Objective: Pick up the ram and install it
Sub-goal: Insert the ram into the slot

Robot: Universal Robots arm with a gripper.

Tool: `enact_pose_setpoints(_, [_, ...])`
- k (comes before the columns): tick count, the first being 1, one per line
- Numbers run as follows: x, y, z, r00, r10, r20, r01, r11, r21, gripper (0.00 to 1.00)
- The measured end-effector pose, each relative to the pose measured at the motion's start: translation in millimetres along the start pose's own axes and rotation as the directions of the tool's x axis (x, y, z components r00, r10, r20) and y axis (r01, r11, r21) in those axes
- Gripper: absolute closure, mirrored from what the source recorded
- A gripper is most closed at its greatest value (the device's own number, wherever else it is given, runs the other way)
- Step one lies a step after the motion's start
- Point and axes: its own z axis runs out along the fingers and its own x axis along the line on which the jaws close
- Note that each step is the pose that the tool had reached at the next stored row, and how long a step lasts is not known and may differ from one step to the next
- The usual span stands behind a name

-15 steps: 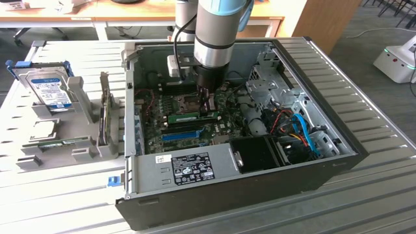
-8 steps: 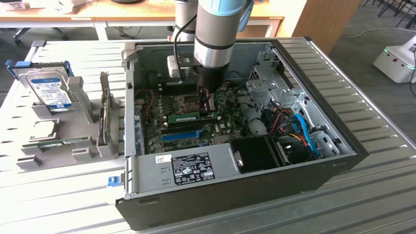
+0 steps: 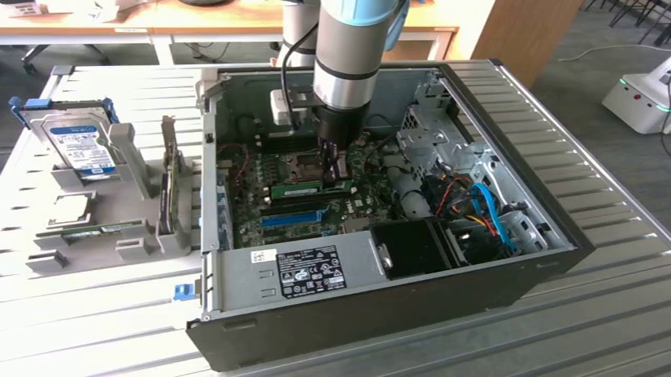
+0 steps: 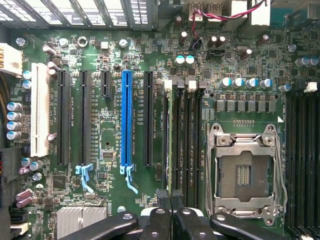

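Tabletop [image 3: 598, 267]: ribbed light-grey metal, with slats running across the whole work surface. Along the far side stand wooden desks [image 3: 210, 27] with pale tops and white legs. A wooden panel [image 3: 529, 35] rises towards the exterior view's right. Floor [image 3: 587, 71]: grey carpet, with one cable [image 3: 603, 53] lying loose on it. A white unit [image 3: 639, 98] with a green light stands at the exterior view's far right. Lighting is even and diffuse.

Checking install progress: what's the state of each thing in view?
Black computer case: open, side panel off.
Long green ram stick: on edge inside the case.
Tool: shut on the ram stick.
Silver CPU socket: empty.
Blue plastic slot: empty.
Silver hard drive with blue label: upright in grey holder.
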Motion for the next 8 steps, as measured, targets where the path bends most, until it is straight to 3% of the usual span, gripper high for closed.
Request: enact_pose_setpoints(8, [-0.1, -0.1, -1.5, 1.0000, 0.000, 0.0001, 0.000, 1.0000, 0.0002, 0.88])
